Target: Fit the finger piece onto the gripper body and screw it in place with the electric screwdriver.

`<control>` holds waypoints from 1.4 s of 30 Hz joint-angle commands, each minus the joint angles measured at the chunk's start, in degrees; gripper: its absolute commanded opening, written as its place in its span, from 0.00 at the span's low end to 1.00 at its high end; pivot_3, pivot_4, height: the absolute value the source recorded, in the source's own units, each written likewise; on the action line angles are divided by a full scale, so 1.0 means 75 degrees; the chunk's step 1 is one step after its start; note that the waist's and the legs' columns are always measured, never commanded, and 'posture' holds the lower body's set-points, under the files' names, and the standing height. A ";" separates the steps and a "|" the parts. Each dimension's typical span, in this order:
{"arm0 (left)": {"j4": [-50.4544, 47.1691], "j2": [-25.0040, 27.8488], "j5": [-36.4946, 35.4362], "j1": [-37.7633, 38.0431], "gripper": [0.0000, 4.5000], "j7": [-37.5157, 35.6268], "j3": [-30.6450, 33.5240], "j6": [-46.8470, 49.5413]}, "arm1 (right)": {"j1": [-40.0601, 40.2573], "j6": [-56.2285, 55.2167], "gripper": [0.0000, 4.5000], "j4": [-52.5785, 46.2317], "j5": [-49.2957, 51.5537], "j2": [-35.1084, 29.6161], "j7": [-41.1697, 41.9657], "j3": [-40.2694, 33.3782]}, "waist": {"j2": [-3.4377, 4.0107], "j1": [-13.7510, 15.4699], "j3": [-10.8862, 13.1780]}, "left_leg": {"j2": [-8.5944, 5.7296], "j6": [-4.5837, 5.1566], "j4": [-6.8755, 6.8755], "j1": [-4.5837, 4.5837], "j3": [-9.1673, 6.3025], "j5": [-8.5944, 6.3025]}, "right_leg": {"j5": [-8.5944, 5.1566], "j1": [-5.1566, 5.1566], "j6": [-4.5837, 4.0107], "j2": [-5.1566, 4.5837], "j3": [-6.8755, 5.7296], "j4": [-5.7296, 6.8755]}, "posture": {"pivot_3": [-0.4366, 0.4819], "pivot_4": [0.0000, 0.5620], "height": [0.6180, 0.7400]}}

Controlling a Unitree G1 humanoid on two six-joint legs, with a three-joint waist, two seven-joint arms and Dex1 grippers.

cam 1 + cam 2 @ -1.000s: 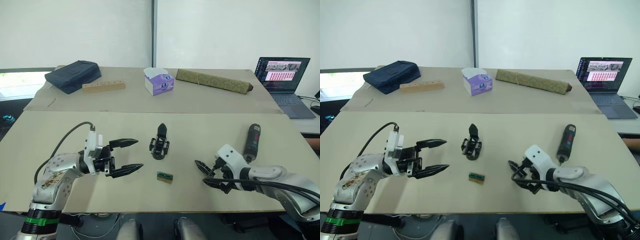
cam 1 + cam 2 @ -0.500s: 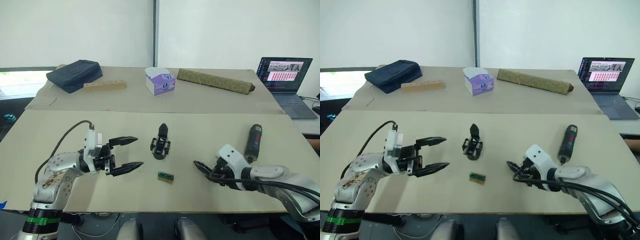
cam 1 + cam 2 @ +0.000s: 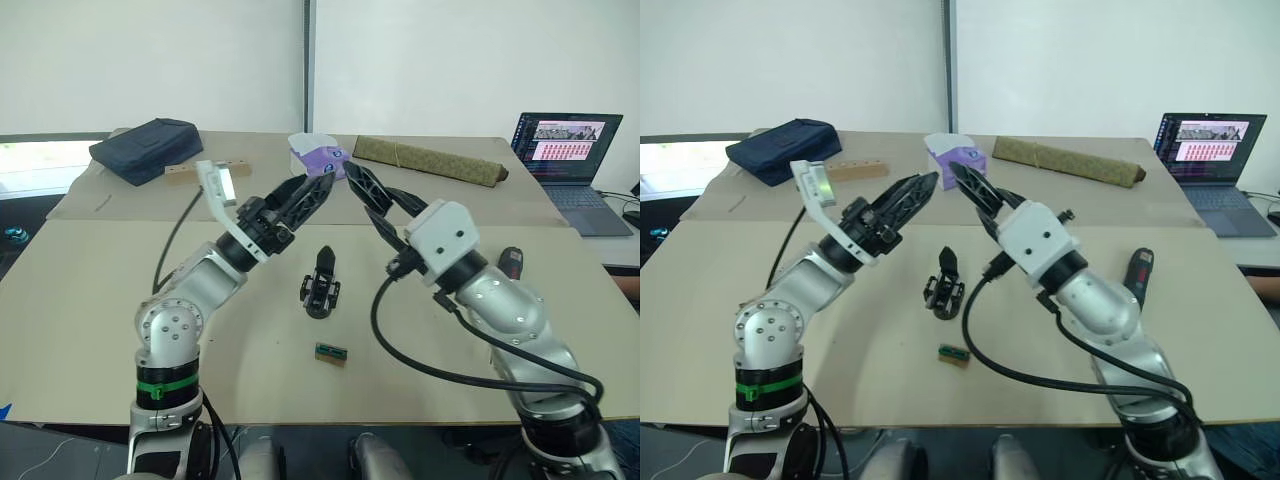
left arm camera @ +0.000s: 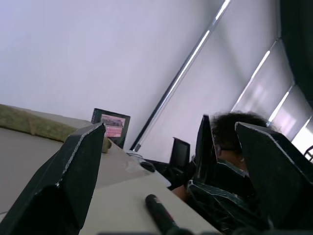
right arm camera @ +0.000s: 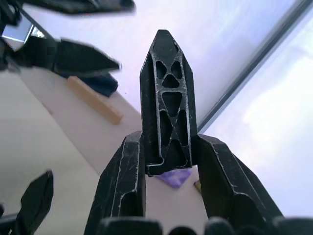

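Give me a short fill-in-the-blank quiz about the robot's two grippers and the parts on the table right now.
1. The right gripper is shut on the ___.
2. The left gripper holds nothing and its fingers are ___.
3. The gripper body stands on the ___.
4. The electric screwdriver lies on the robot's ___ side.
Missing words: finger piece; open; table; right.
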 commanded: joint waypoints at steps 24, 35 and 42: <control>-0.0368 -0.0983 -0.0189 -0.0061 0.00 0.0026 0.0119 -0.0766 | 0.0103 -0.1391 0.55 0.0597 -0.0656 0.0642 0.0545 -0.0072 | -0.0002 0.0012 0.0002 | -0.0004 0.0000 0.0000 0.0000 0.0006 0.0000 | 0.0001 0.0003 -0.0005 -0.0002 0.0000 -0.0004 | 0.48 0.27 1.00; 0.0943 0.1954 -0.0950 -0.0565 0.00 -0.3053 0.0552 0.0676 | -0.0375 0.2482 0.99 0.0478 0.5672 -0.2336 0.4334 -0.3287 | -0.0004 0.0010 0.0049 | -0.0001 0.0002 -0.0002 0.0004 0.0007 0.0000 | 0.0000 0.0009 -0.0007 -0.0002 -0.0004 -0.0011 | 0.48 0.27 1.00; 0.1792 0.3664 -0.0202 -0.1669 0.00 -0.6077 -0.0958 0.1969 | -0.1515 0.5697 0.99 0.1154 0.8425 -0.3334 0.4657 -0.2679 | -0.0008 -0.0016 0.0087 | 0.0013 0.0002 -0.0022 0.0015 0.0008 0.0000 | -0.0018 0.0004 -0.0047 0.0008 -0.0016 -0.0007 | 0.48 0.27 1.00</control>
